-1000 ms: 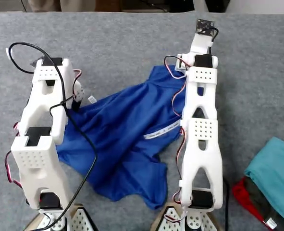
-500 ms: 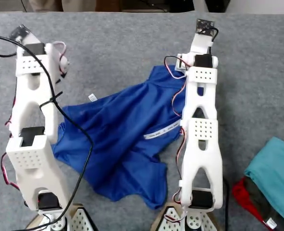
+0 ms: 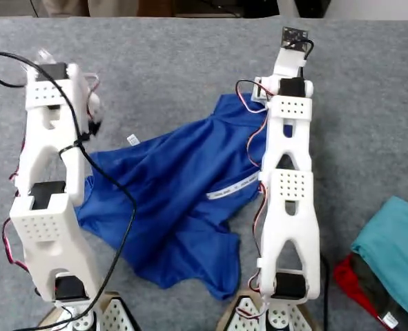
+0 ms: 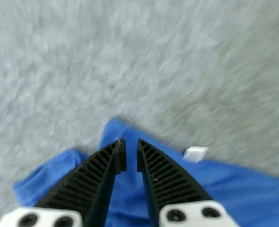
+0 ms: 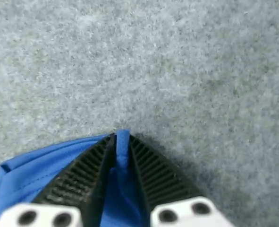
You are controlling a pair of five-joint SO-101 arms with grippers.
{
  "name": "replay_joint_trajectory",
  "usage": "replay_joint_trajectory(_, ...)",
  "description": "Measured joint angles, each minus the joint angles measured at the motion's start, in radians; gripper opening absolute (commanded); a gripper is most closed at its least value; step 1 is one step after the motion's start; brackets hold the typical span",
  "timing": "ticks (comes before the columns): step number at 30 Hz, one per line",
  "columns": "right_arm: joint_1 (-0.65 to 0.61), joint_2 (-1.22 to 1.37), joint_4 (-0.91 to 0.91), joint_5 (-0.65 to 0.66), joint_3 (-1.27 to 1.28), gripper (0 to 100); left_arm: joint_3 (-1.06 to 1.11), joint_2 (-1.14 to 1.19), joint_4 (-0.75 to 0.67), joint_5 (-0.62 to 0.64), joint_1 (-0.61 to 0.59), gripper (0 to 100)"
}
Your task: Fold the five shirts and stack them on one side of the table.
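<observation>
My right gripper is closed on a fold of the blue shirt, with a thin ridge of cloth standing up between its two black fingers. It holds the far edge of the shirt, low over the grey table.

My left gripper has its fingers drawn close, with only a narrow slit between them. I see no cloth caught in that slit. It hangs above a corner of the shirt, and a small white tag lies at the cloth's edge just beside it.

The blue shirt lies crumpled and spread out on the table between my two arms, unfolded. One part of it runs under my right arm and another reaches toward my left arm.

At the table's right edge, well apart from the blue shirt, a teal cloth rests on top of a red cloth.
</observation>
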Motion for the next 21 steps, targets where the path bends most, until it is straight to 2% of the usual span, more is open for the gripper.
replay_joint_trajectory(6,0.0,0.0,0.0,0.0,0.0,0.5,0.103,0.002,0.072,-0.015,0.049,6)
replay_joint_trajectory(16,0.0,0.0,0.0,0.0,0.0,0.5,0.11,0.0,0.155,-0.176,0.049,6)
replay_joint_trajectory(21,0.0,0.0,0.0,0.0,0.0,0.5,0.132,0.014,0.158,-0.249,0.046,17)
